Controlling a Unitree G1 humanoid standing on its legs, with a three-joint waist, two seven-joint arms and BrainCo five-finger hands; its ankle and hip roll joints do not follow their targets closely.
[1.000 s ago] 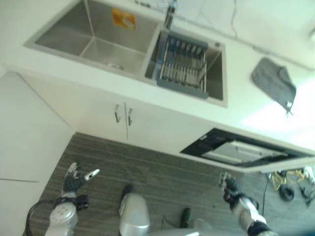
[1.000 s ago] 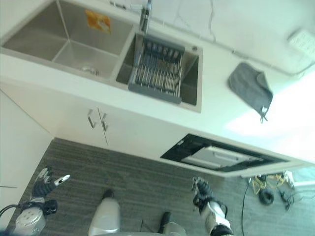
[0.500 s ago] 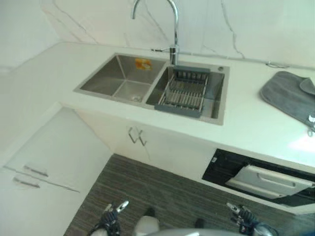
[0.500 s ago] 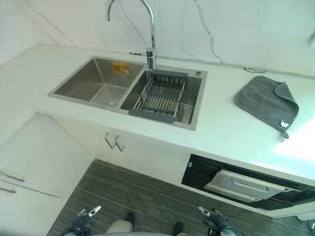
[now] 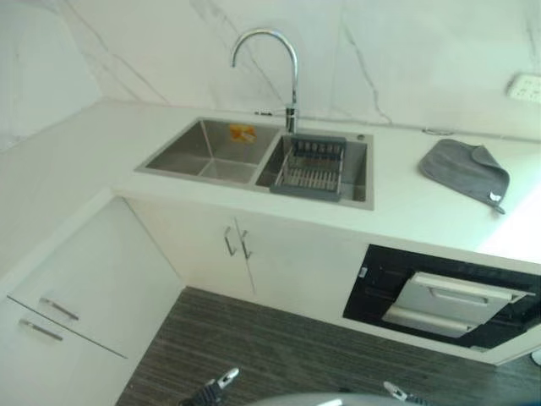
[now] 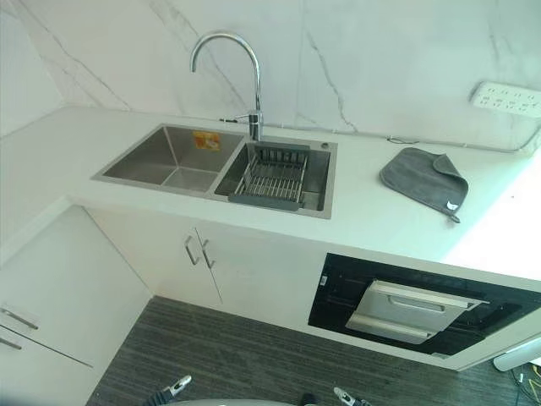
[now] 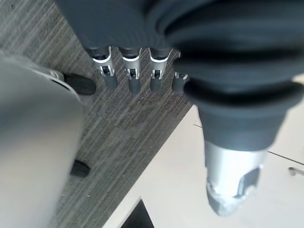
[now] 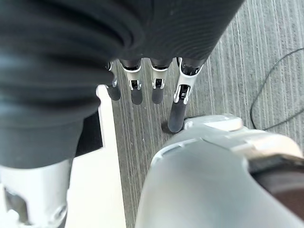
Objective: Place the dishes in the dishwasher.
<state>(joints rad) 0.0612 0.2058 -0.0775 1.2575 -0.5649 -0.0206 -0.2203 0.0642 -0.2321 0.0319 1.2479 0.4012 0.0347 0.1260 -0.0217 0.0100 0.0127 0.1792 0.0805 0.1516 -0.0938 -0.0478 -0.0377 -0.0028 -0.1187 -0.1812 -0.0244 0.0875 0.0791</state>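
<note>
Ahead of me a white worktop (image 6: 380,222) runs under a marble wall, with a double sink (image 6: 165,161), a tap (image 6: 245,68), a rack (image 6: 273,178) in the right basin and a grey cloth (image 6: 423,179) beside it. Below, the dishwasher (image 6: 414,309) stands slightly open. I see no dishes. Low over the striped floor (image 6: 245,355), my left hand (image 7: 128,71) and right hand (image 8: 152,80) hang with fingers straight, holding nothing.

No legible text

The orange sticker (image 6: 206,139) on the back wall of the sink's (image 6: 135,166) left basin carries print too small to read.
</note>
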